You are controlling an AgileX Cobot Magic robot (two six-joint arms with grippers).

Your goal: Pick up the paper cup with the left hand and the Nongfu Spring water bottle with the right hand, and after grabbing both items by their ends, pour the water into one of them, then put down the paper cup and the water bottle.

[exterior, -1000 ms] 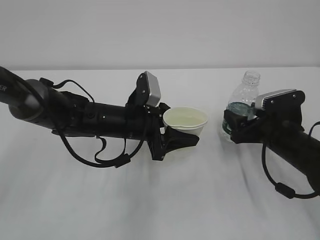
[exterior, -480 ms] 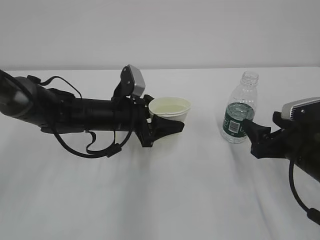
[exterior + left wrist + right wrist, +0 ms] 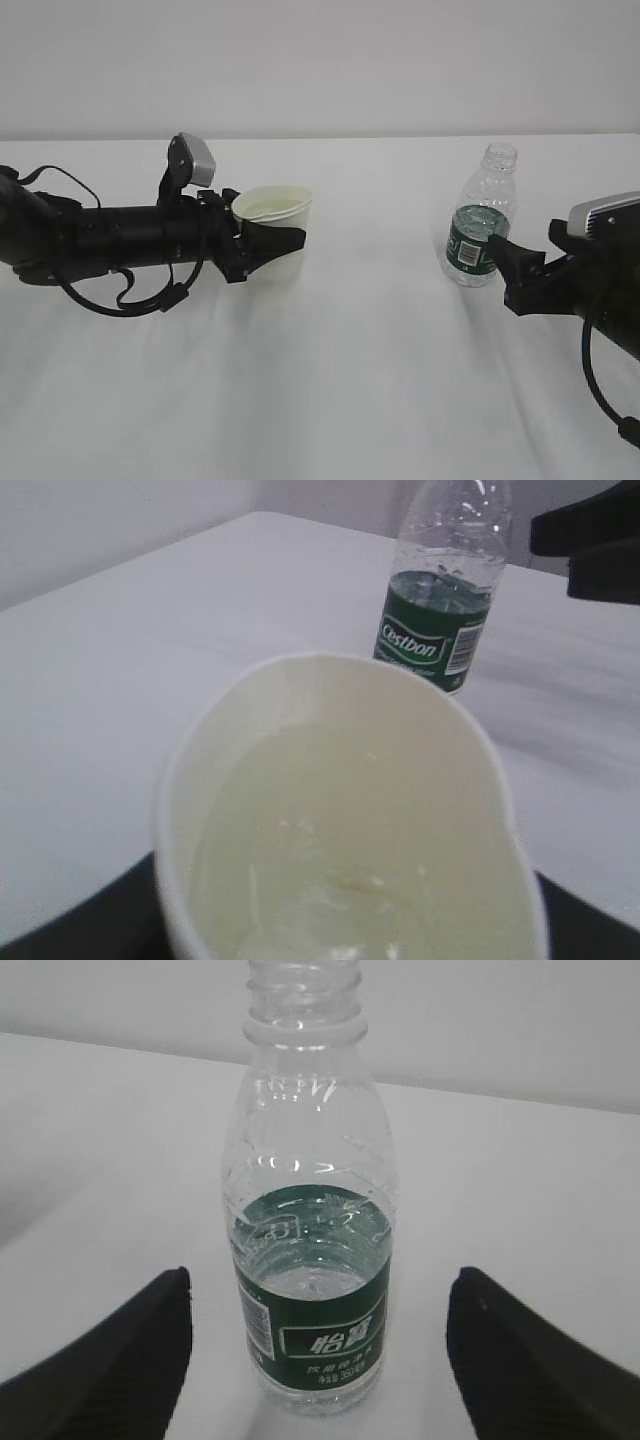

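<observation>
The white paper cup (image 3: 272, 205) stands upright between the black fingers of my left gripper (image 3: 275, 232), which is shut on its lower wall. I cannot tell whether the cup rests on the table or hangs just above it. In the left wrist view the cup (image 3: 340, 810) fills the frame with pale water (image 3: 350, 860) inside. The C'estbon water bottle (image 3: 481, 220) stands uncapped on the table at the right, apart from the cup. My right gripper (image 3: 505, 265) is open just short of the bottle (image 3: 312, 1220), its fingertips (image 3: 160, 1330) wide to either side. Water (image 3: 315, 1282) fills it to label height.
The white table (image 3: 360, 380) runs to a far edge against a pale wall. The left arm's loose black cables (image 3: 130, 295) hang close to the tabletop. The right arm's cable (image 3: 600, 390) loops down at the right edge.
My left arm has carried the paper cup well to the left, away from the bottle. My right gripper drew back off the bottle, leaving it standing, then stayed still.
</observation>
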